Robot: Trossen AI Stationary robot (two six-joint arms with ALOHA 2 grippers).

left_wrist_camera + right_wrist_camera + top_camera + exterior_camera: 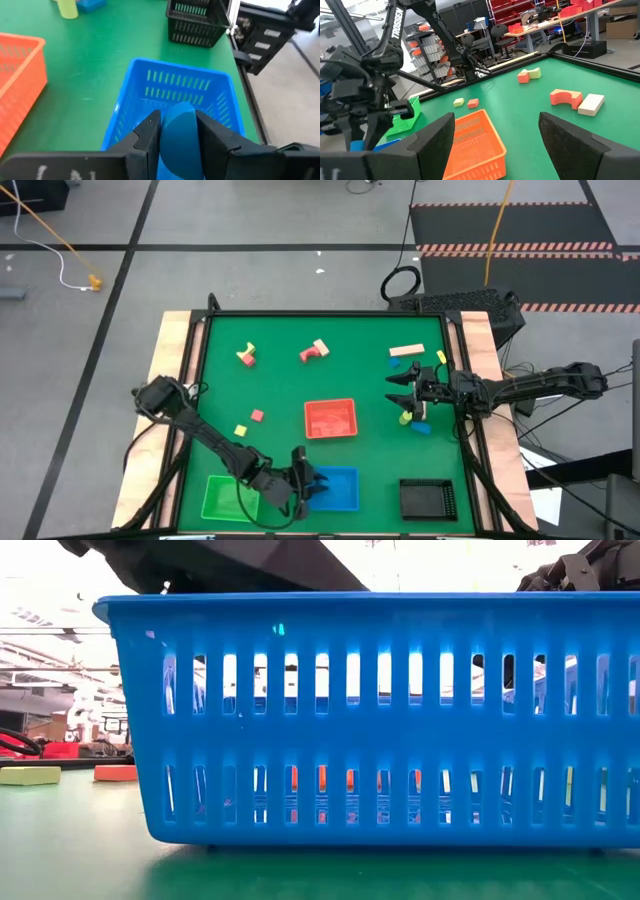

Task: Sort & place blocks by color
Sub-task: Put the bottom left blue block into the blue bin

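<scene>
Blue block over the blue tray, ready to drop

My left pincer (177, 137), at the frame's bottom centre, is clamped on a smooth, round-topped blue block (179, 131) above the slotted plastic blue tray (150, 85); I should centre it inside the walls before letting go. Farther up the green tabletop (280, 380), my right pincer (402, 390) hangs with fingers apart near a yellow block (405, 418).
</scene>
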